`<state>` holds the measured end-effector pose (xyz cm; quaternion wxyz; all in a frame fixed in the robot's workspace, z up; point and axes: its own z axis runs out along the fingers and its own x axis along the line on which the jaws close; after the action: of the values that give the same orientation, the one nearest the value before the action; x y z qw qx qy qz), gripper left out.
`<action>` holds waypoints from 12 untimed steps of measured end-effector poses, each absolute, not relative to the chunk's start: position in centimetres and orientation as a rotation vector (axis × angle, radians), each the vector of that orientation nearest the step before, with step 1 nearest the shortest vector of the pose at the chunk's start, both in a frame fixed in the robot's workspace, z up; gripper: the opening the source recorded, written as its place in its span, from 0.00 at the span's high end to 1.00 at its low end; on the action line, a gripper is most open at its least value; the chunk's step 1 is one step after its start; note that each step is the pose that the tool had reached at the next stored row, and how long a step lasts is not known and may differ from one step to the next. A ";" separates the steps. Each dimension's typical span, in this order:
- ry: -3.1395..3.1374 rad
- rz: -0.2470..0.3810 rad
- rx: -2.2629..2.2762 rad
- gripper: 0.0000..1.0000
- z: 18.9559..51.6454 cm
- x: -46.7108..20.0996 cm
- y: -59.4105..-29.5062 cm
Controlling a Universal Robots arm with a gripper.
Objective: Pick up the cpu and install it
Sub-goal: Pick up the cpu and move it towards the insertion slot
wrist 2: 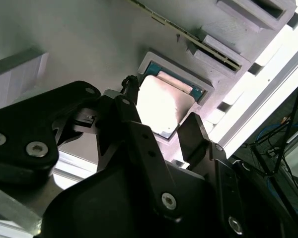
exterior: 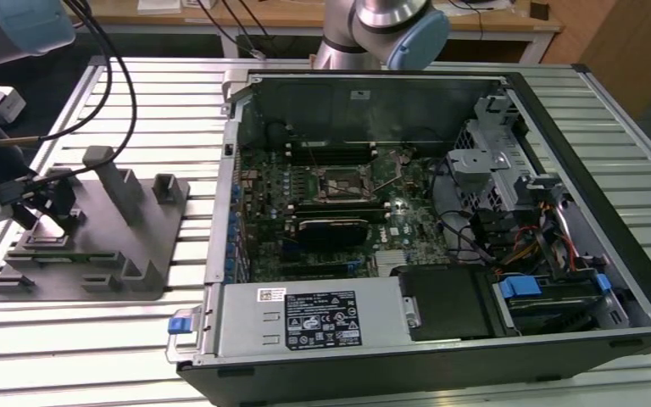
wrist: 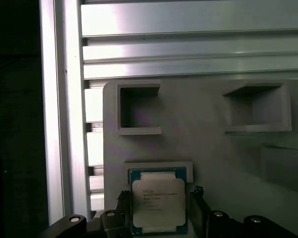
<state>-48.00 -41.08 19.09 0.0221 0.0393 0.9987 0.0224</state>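
Our gripper (wrist: 160, 198) hangs low over the grey holder block (exterior: 156, 225) at the exterior view's left, jaws spread, one black finger (wrist: 198, 213) on either side of the cpu (wrist: 158, 208) with a slim gap at each edge. We see the cpu lying flat in its shallow square recess, silvery top up, well apart from the open computer case (exterior: 393, 106) and its motherboard socket (exterior: 337, 182)
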 end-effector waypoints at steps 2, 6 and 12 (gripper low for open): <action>3.094 0.069 0.121 0.41 19.0 -48.0 -41.0; 3.094 0.069 0.122 0.41 18.8 -48.1 -41.0; 3.094 0.069 0.122 0.41 18.5 -48.1 -40.9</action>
<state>-48.11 -40.94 18.49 0.0221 0.0392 0.9987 0.0224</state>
